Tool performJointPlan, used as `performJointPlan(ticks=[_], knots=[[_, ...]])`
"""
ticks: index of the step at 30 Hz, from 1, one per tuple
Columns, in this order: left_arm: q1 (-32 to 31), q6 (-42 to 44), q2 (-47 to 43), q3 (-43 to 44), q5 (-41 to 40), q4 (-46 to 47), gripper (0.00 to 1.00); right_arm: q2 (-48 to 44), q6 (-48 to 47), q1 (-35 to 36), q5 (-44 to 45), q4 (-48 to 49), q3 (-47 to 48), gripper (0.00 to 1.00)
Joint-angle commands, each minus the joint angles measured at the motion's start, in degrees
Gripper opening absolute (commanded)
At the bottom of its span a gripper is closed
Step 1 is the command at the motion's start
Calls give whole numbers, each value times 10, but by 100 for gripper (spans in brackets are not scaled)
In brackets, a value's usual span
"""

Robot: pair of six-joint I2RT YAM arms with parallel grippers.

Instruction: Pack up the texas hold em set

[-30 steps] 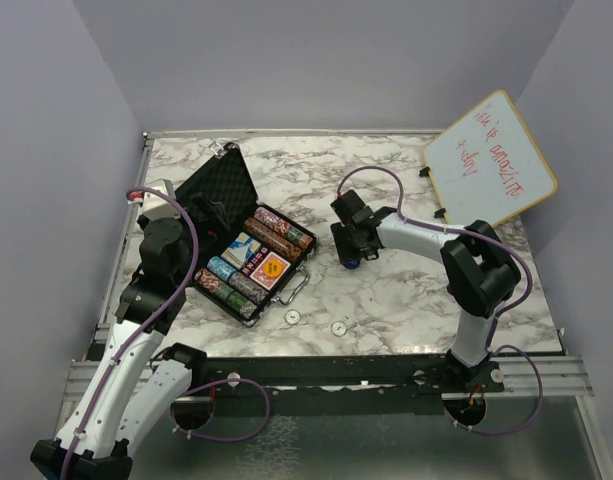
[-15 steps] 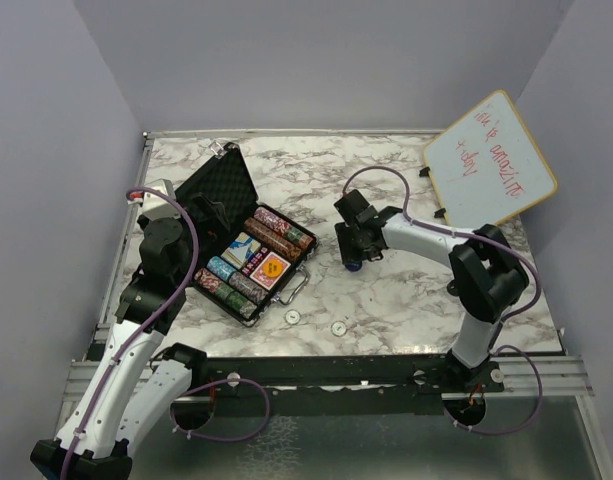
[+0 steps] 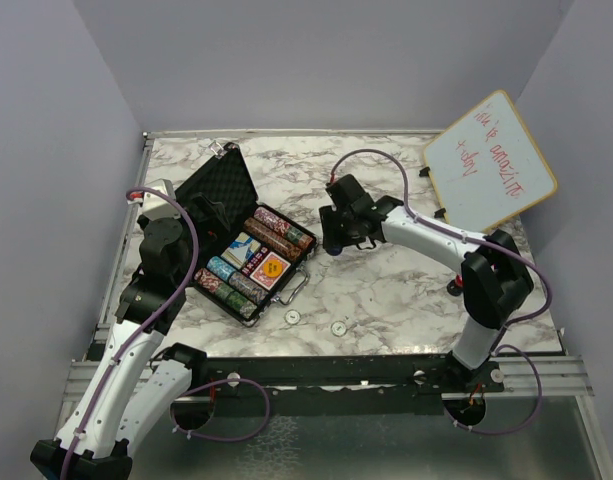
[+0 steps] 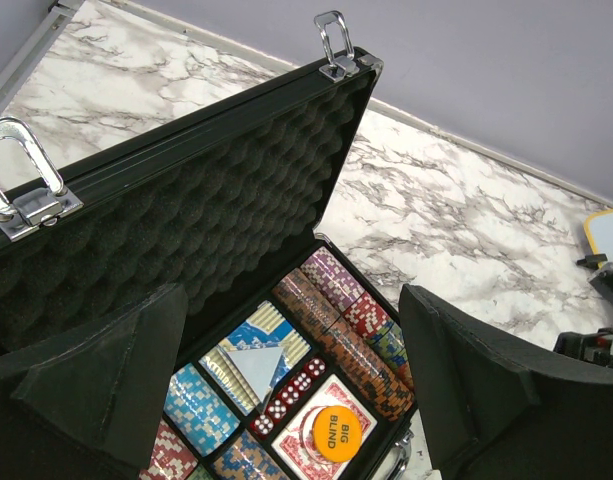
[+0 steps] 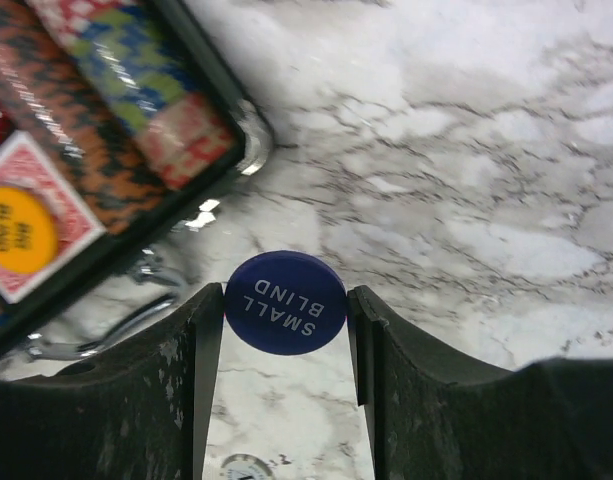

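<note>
From above, the open case (image 3: 218,190) is lying left on the desk (image 3: 386,290), my right end effector (image 3: 331,243) hovering just beside it. At my left wrist, my left end effector (image 4: 291,330) is gaping wide over the chip stacks (image 4: 336,330). At my right wrist, I am pinching the blue button (image 5: 285,303).

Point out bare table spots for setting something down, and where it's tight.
Bare marble: the far strip between case and whiteboard, and the near-right stretch between the two small discs and the right arm's base. Crowded: the left side, filled by the case and left arm, and by the case's corner, where the right hand holds a button.
</note>
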Motion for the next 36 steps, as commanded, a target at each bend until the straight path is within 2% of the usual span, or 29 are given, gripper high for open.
performJointPlan(ticks=[1, 15, 21, 36], knots=[[4, 4, -6, -4, -6, 1, 95, 12, 5, 24, -26, 1, 55, 53], [6, 4, -11, 0, -8, -2, 95, 188, 31, 134, -41, 43, 262, 53], [8, 3, -15, -1, -10, -1, 95, 240, 49, 148, -79, 92, 309, 53], [8, 1, -18, -1, -14, -3, 95, 322, 37, 164, -79, 60, 404, 56]])
